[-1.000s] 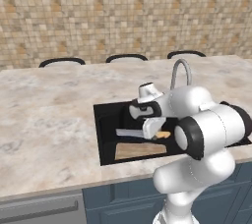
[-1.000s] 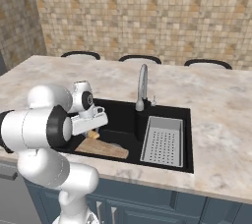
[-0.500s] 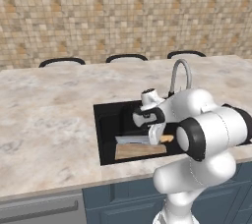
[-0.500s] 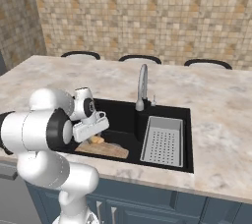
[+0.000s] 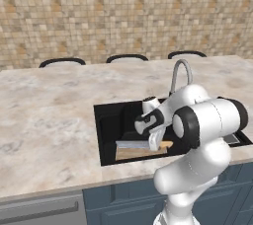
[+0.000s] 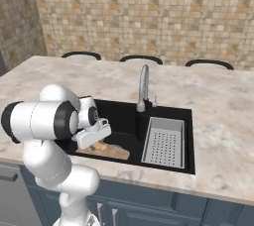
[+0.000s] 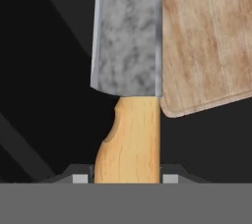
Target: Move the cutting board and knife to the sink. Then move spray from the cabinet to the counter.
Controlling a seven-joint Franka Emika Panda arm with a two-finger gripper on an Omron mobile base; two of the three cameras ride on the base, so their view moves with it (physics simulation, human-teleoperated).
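Gripper: the gripper (image 7: pixel 126 176) is down inside the sink (image 5: pixel 106 120), its 2 tips closed narrowly on either side of the knife's handle, so the jaws are holding the knife (image 7: pixel 128 70)

Knife, long axis: in the hand view the orange-tan handle rises straight out from between the tips and the grey blade runs on in the same line, so the knife's length lies across the direction the hand is looking, blade end farthest from the jaws

Knife, place: held low over the black basin floor; in the left base view the blade (image 5: pixel 132 143) shows as a grey strip just above the far edge of the board

Cutting board: the cutting board (image 7: pixel 206 41) lies flat in the basin, alongside the blade on 1 side; whether blade and board touch cannot be told

Board from the other side: in the right base view the cutting board (image 6: pixel 116 153) sits at the near left of the basin, under the hand

Deciding relation: the knife already hangs inside the sink walls, over or just beside the board, so my judgement is that the coming move is a release, which needs the jaws to part across the handle's width

Risk: judged small; the blade may settle partly on the board and tilt

Task progress: board in the sink, knife almost set down, spray step not yet begun
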